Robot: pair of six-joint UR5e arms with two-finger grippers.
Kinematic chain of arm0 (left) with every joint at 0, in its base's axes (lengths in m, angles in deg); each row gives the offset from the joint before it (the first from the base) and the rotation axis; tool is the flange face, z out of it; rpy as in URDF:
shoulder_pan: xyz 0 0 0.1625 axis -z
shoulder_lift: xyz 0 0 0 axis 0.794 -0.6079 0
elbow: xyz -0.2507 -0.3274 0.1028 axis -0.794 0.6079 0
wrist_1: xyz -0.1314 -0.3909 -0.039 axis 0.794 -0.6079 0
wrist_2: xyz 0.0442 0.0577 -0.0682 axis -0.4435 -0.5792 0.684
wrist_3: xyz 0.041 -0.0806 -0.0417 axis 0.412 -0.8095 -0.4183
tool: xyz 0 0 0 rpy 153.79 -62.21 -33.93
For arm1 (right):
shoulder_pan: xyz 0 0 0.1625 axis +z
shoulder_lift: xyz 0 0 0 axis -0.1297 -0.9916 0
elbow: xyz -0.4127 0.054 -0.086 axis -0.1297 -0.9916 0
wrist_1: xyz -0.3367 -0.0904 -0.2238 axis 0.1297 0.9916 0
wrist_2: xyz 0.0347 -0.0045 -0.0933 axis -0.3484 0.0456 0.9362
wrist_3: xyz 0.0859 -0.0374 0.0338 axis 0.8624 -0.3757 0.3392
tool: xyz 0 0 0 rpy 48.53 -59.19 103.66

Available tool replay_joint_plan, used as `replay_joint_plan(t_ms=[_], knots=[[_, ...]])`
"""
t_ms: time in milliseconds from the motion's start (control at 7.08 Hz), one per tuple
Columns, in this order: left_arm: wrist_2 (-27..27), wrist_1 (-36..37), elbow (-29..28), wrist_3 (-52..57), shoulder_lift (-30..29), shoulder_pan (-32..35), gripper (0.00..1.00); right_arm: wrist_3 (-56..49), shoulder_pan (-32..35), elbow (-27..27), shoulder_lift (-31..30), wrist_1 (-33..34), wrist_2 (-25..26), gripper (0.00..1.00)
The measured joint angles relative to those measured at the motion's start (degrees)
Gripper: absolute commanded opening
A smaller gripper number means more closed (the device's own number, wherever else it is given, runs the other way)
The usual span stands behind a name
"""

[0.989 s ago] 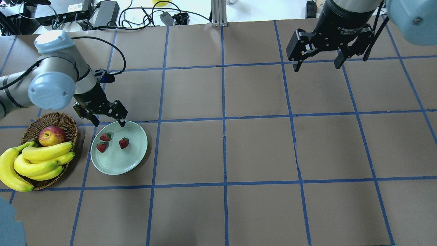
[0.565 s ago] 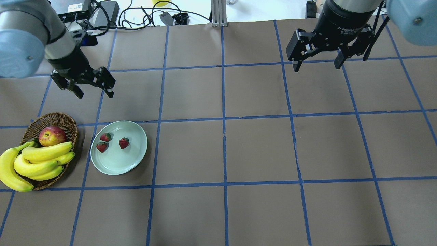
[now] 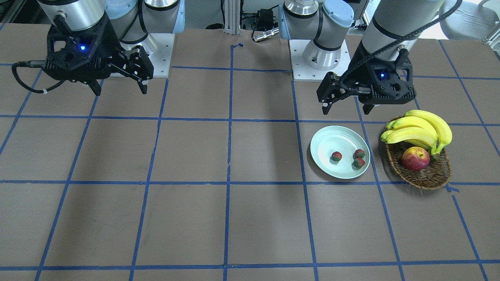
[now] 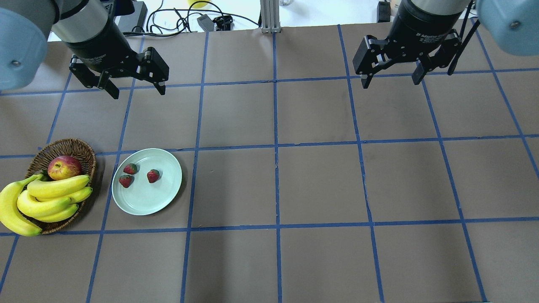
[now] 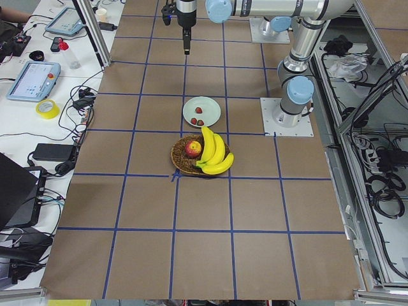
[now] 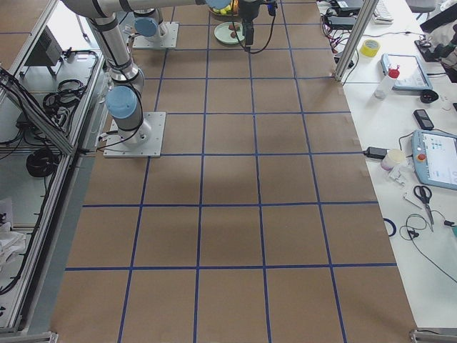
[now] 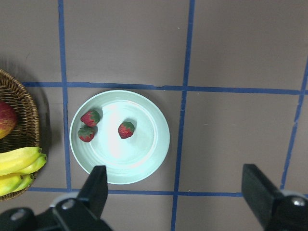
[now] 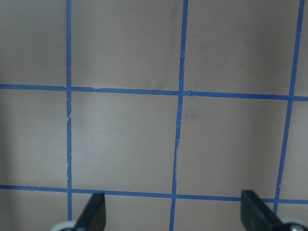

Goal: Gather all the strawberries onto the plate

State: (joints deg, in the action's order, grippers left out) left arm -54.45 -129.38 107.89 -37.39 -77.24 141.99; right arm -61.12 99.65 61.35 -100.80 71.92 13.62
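Three strawberries (image 4: 153,176) lie on plate (image 4: 147,208); left gripper (image 4: 138,91) hangs clear of it, right gripper (image 4: 391,82) well apart, jaws of both apart and empty; task judged complete, no further pick needed

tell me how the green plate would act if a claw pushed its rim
The plate looks rigid and shallow and lies flat on the table, so it would probably slide rather than tip. Its smooth, shiny face suggests the three loose strawberries might roll or skid as it moves.
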Motion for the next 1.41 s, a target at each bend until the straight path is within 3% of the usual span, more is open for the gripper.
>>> replay_joint_plan(t_ms=[1413], knots=[[-2.12, -3.28, 2.32, 0.53, 2.84, -0.53, 1.0, 0.0, 0.0, 0.0, 0.0, 0.0, 0.02, 1.0]])
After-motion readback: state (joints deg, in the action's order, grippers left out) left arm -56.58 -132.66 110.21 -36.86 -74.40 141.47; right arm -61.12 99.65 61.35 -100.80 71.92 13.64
